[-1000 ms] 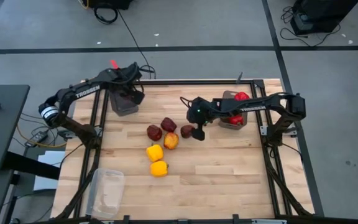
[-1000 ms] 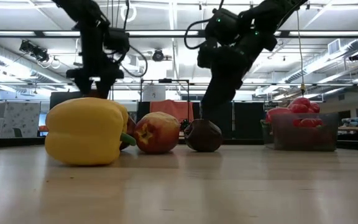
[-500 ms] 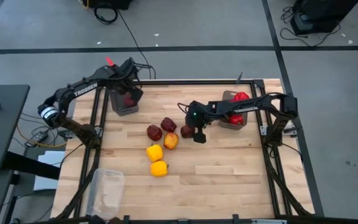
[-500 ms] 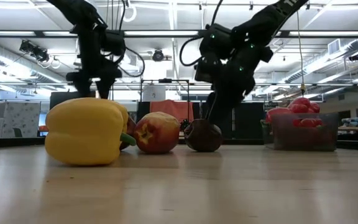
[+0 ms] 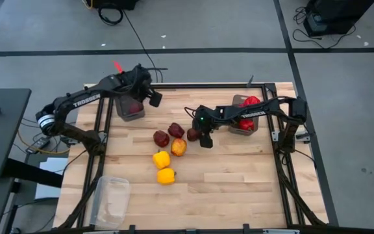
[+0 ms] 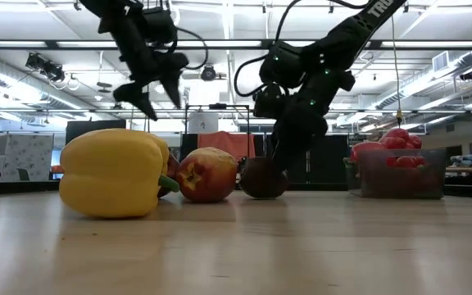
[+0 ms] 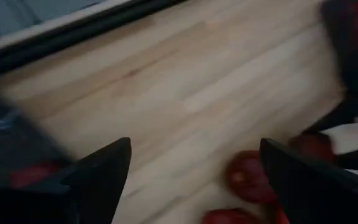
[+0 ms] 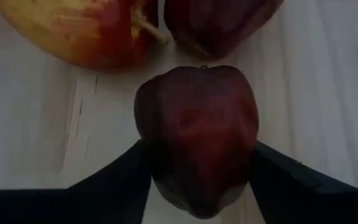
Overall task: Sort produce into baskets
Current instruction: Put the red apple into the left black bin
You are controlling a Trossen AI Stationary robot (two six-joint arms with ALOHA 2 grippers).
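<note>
A maroon pepper (image 8: 197, 134) sits on the table at the right end of the produce cluster (image 5: 193, 134), and my right gripper (image 5: 203, 138) is closing on it. Two more maroon peppers (image 5: 176, 130), an orange-red one (image 5: 178, 147) and two yellow ones (image 5: 162, 159) lie on the wood. My left gripper (image 5: 153, 97) is open and empty, in the air just right of the far-left dark grey tub (image 5: 127, 110), which holds a red piece. The far-right dark tub (image 5: 244, 122) holds red peppers. My right gripper is closing its two fingers on the maroon pepper's two opposite sides (image 8: 146, 149). The fingers slant down from the table's right side. The pepper rests on the table (image 6: 262, 179).
A clear tub (image 5: 112, 200) lies at the near left corner. Bare wood stretches over the table's near right part (image 5: 239, 182). Black frame rails run along the table's edges. The nearest neighbours of the pepper between my right gripper's fingers are the orange-red one (image 8: 86, 31) and a maroon one (image 8: 219, 22).
My left gripper has moved from above the far-left tub toward the table's right and has tipped sideways, staying open. My right gripper has come down around the maroon pepper.
</note>
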